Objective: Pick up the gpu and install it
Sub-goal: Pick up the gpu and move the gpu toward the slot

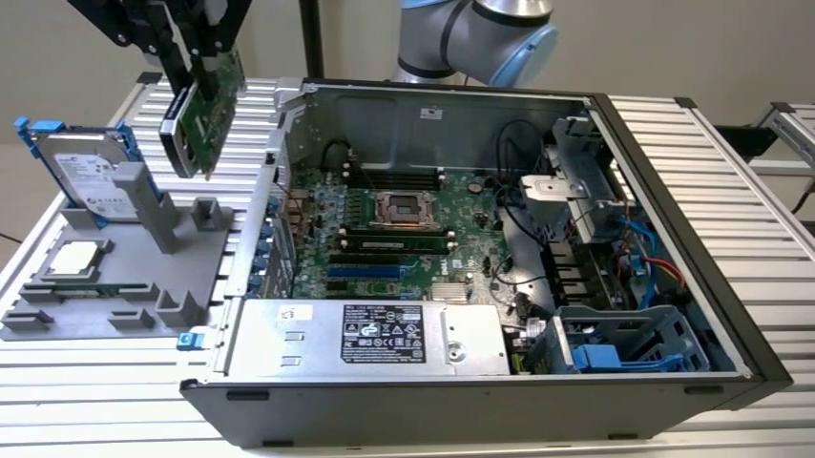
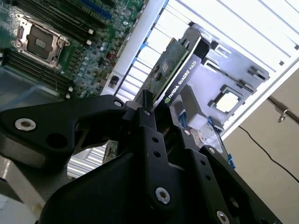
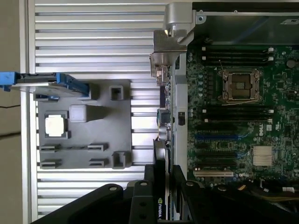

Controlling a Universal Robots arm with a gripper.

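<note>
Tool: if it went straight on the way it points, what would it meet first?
Shut on the gpu, the tool points down. The card's lower end would likely meet the slatted table between the gray fixture and the case wall first; depth is unclear.

Green gpu [image 1: 208,113], black pincer [image 1: 189,59], grey ribbed table [image 1: 713,181].

My pincer [image 1: 189,59] is clamped on the gpu [image 1: 204,103], which hangs below my fingertips in the air. It is a thin green circuit card with a black cooler on one face. It stands on edge and leans slightly, its length running down and away from my grip. In the second wrist view the gpu [image 2: 174,77] juts straight out past my fingers [image 2: 145,116], with the green board on one side and the black cooler's edge on the other.
</note>
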